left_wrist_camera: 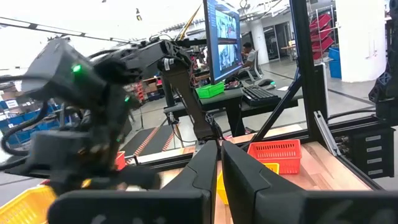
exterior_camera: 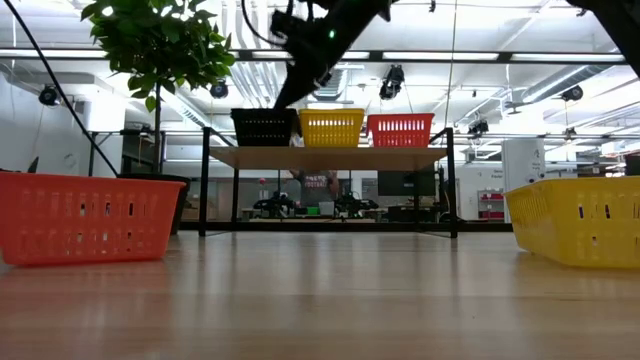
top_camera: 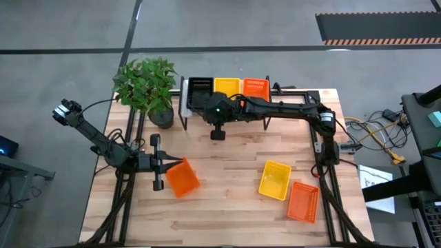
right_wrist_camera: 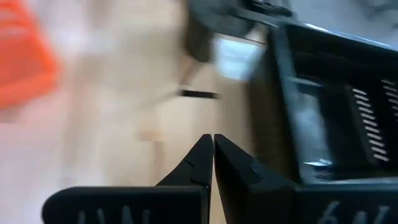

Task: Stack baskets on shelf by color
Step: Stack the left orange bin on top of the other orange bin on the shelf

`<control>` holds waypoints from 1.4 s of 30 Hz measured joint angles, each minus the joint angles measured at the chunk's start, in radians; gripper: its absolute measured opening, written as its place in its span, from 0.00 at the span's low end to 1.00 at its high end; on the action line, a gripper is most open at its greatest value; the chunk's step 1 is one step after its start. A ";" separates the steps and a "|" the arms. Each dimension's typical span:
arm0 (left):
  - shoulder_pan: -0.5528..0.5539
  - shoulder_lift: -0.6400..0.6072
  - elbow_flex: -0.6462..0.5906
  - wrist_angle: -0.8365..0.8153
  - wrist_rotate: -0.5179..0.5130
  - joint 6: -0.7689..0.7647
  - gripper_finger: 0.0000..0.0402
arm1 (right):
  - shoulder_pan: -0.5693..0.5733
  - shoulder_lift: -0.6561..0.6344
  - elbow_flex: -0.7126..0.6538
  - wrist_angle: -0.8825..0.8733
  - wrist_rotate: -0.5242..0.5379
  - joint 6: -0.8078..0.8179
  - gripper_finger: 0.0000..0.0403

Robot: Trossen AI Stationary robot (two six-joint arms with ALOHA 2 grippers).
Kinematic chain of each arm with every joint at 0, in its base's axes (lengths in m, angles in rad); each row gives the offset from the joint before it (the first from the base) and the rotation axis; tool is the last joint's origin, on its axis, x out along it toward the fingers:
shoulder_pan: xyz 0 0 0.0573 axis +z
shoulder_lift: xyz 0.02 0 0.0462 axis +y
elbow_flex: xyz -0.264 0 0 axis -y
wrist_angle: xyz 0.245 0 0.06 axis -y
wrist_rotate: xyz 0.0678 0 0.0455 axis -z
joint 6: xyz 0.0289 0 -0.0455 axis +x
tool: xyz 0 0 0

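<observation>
Hovering beside black basket [right_wrist_camera: 336, 106], right gripper [right_wrist_camera: 212, 144] fingers together.

On the light wooden shelf board [top_camera: 227, 110] I see a black mesh plastic basket [top_camera: 200, 87], a yellow one [top_camera: 226, 86], an orange-red one [top_camera: 255, 87]. Beside that shelf stands a green leafy plant [top_camera: 146, 81].

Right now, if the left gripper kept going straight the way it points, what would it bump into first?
The right arm across the table, probably; it looks some way off, though depth is unclear.
</observation>
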 joint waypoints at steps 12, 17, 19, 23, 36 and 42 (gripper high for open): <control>0.001 0.000 0.000 0.000 0.000 0.005 0.02 | 0.199 0.021 -0.077 0.040 -0.361 0.001 0.02; 0.001 0.000 0.001 0.001 0.000 0.005 0.02 | 0.284 0.076 -0.105 0.196 -0.362 0.027 0.03; 0.001 0.000 0.001 0.001 0.002 0.005 0.02 | 0.314 0.107 -0.105 0.249 -0.361 0.030 0.04; 0.000 0.000 0.001 0.002 0.002 0.005 0.02 | 0.355 0.170 -0.106 0.345 -0.362 0.030 0.11; 0.001 0.000 0.001 0.001 0.002 0.000 0.02 | 0.388 0.230 -0.102 0.448 -0.283 0.150 0.46; 0.001 0.000 0.001 0.001 -0.001 -0.001 0.02 | 0.385 0.264 -0.101 0.509 -0.228 0.147 0.51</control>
